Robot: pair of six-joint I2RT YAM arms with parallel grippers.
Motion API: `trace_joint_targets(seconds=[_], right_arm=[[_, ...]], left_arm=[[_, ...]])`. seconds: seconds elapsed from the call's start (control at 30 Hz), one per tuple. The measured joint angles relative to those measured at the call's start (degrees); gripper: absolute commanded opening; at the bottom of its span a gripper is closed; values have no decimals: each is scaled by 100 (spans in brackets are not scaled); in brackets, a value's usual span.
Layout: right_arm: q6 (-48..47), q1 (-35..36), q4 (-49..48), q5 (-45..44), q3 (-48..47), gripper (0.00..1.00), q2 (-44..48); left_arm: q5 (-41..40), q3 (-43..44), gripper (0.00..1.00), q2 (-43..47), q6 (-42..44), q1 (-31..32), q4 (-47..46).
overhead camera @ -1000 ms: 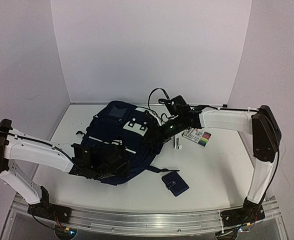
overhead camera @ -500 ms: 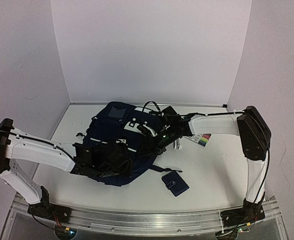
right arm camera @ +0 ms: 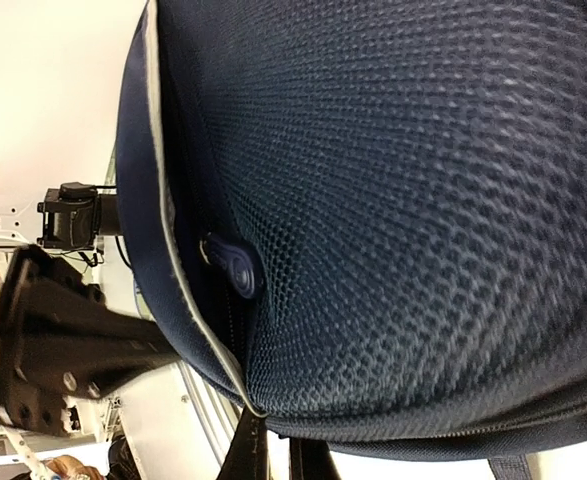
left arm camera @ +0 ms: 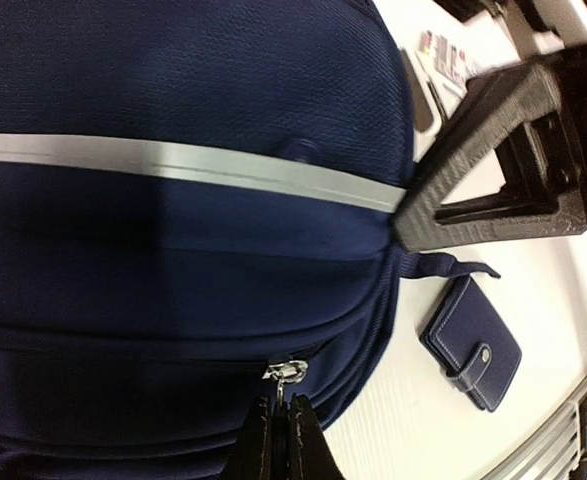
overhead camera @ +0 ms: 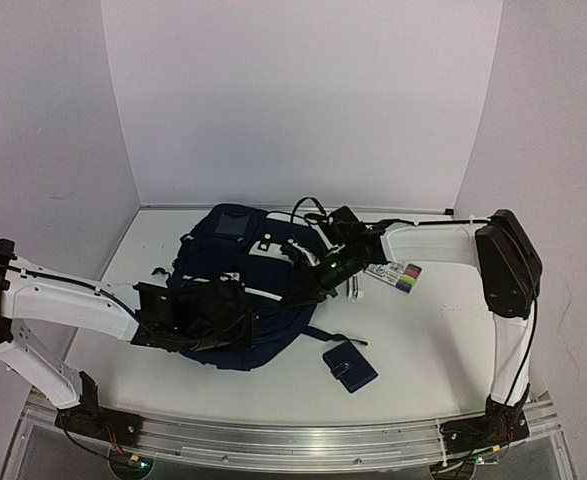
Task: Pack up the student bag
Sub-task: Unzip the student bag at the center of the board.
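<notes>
Left wrist view shows the left gripper (left arm camera: 279, 418) pinched shut on the zipper pull (left arm camera: 288, 372) of the student bag (overhead camera: 235, 290), which lies on the table (overhead camera: 423, 330). Right gripper (right arm camera: 278, 455) nips its rim, nearly closed. Cloth looks soft and floppy; better hold seams with 2 grippers.

— What lies on the white table (overhead camera: 443, 340)?
— A small navy wallet (overhead camera: 350, 367), shut, with white stitching and a snap tab, towards the near edge.
— And further back?
— A flat pack of coloured markers (overhead camera: 398, 274), with a small white item (overhead camera: 354, 288) just beside it, too small to name.
</notes>
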State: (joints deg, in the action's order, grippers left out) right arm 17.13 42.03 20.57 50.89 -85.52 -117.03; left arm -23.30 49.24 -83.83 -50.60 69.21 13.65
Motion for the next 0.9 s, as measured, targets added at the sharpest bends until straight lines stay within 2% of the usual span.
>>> trace_joint_targets(seconds=[0.4,0.43,0.53,0.6,0.7,0.9], right_arm=[[-1409,-819,1440,-521,-517,0,-29],[-1476,-943,1579,-620,-666,4,-71],[-1602,-1221,1769,-797,-1088,42,-178],[-1631,-1309,1761,-922,-1337,57,-205],[-1831,-1357,1684,-1085,-1478,64,-141],[-2717,-756,1716,-1611,-1344,67,289]], left_arm=[[-342,-434,0,903,-436,-239,489],[-340,-475,0,968,-436,-260,491],[-276,-485,0,986,-324,-302,333],[-187,-480,0,955,-185,-306,245],[-30,-475,0,811,23,-322,114],[423,-501,0,740,153,-577,-192]])
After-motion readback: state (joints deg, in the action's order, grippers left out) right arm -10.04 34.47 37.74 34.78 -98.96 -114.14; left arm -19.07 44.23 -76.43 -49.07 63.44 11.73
